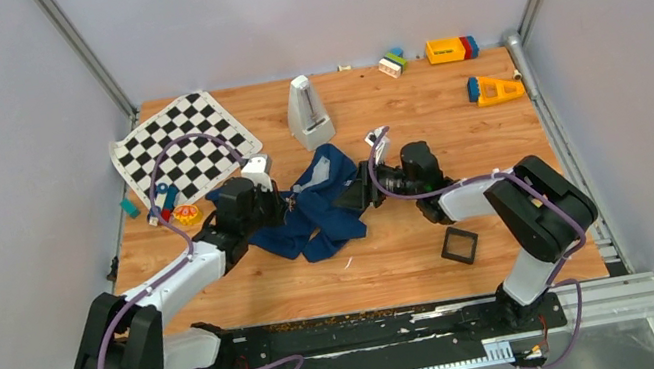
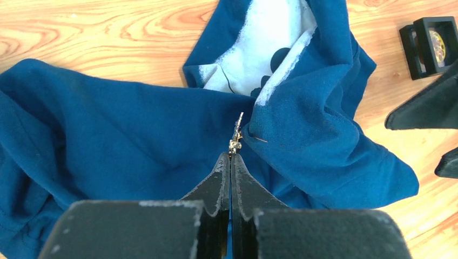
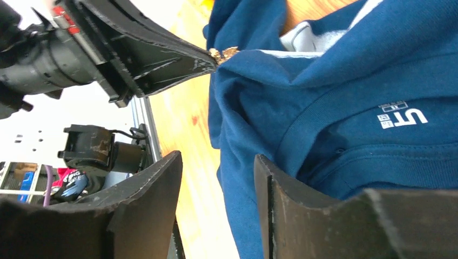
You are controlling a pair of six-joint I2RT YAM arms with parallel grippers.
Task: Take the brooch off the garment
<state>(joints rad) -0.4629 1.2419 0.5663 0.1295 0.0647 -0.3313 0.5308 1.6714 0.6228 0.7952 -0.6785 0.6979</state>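
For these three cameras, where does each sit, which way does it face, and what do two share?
Top external: high behind the robot, looking down at the table; the left arm and right arm show, meeting at the shirt.
Left wrist: looks along the shut left pincer at the brooch.
Right wrist: looks across the shirt past the open right pincer toward the left pincer.
Shared: both wrist views show the brooch at the left pincer's tip.

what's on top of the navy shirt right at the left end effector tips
A tiny gold brooch sits on the navy shirt, pinched by the shut left end effector. Whatever fastens it beneath the cloth is hidden.
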